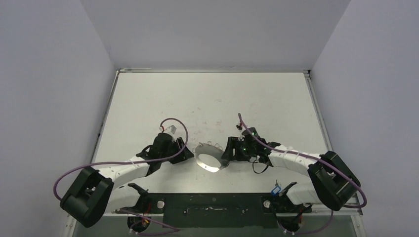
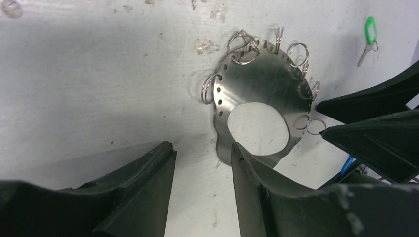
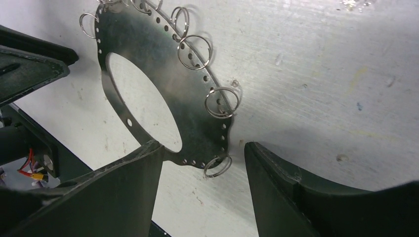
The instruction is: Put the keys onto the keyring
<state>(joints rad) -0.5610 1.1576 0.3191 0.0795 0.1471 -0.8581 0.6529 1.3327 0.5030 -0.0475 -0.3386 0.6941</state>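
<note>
Keyring [image 1: 204, 150] [image 2: 257, 79] [image 3: 148, 54] lies flat on the table [image 1: 207, 98], near-centre, between the two grippers. Up close I read it as a thin metal plate with a large oval cut-out, a row of small holes along its rim and several small split rings [image 2: 298, 52] [image 3: 222, 102] threaded through them. None of the split rings carries a key. Green-tagged key [image 2: 368, 39] lies on the bare table well apart from the keyring, beyond the right gripper's fingers in the left wrist view; I cannot locate it from overhead. Blue-tagged key [image 1: 275, 189] sits at the near edge, just beside the right arm's base, well away from the keyring. Left gripper [image 1: 185, 150] [image 2: 200, 148] is just left of the keyring, fingers apart with bare table in the gap; one fingertip is at the plate's edge, contact not clear. Right gripper [image 1: 228, 150] [image 3: 200, 145] is just right of the keyring, fingers also apart; one fingertip overlaps the plate's rim, and a stretch of rim with one split ring lies in the gap. Neither gripper is clamped on anything. Table surface scuffed and stained.
</note>
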